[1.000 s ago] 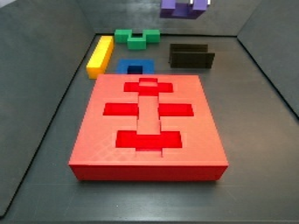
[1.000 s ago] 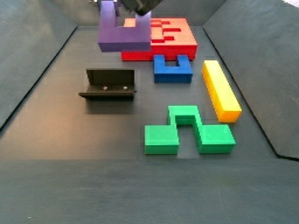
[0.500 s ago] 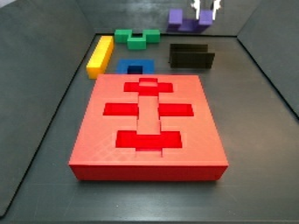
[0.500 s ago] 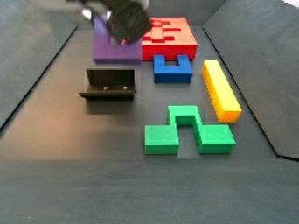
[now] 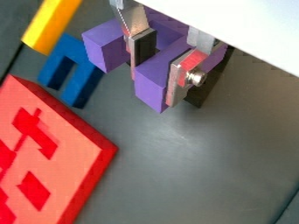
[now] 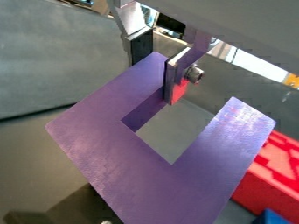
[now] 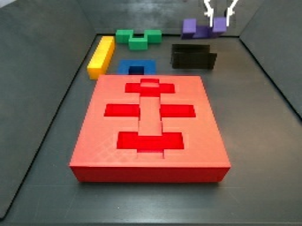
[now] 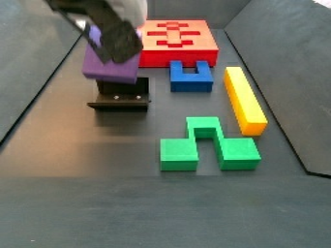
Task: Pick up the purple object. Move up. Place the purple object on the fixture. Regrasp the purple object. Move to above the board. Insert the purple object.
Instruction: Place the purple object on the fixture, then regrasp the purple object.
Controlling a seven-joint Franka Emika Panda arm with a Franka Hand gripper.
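My gripper (image 5: 162, 59) is shut on the purple object (image 5: 152, 77), a U-shaped block. One finger sits in the slot between the prongs and the other presses on a prong's outer face. Both side views show the purple object (image 8: 110, 66) hanging right over the fixture (image 8: 120, 96), a black bracket (image 7: 193, 57); whether they touch I cannot tell. In a wrist view the purple object (image 6: 163, 149) fills most of the picture under the gripper (image 6: 158, 57). The board (image 7: 150, 124) is a thick red slab with recessed cut-outs, lying apart from the gripper (image 7: 220, 16).
A blue notched block (image 8: 192, 75) lies beside the board (image 8: 177, 39), with a yellow bar (image 8: 245, 97) next to it and a green block (image 8: 204, 143) nearer the camera. Dark walls enclose the floor. The blue block (image 5: 70, 70) and yellow bar (image 5: 52, 19) also show in a wrist view.
The gripper has carried the purple object downward and across, from high up in the frames to just over the fixture. The other blocks and the board stay put.
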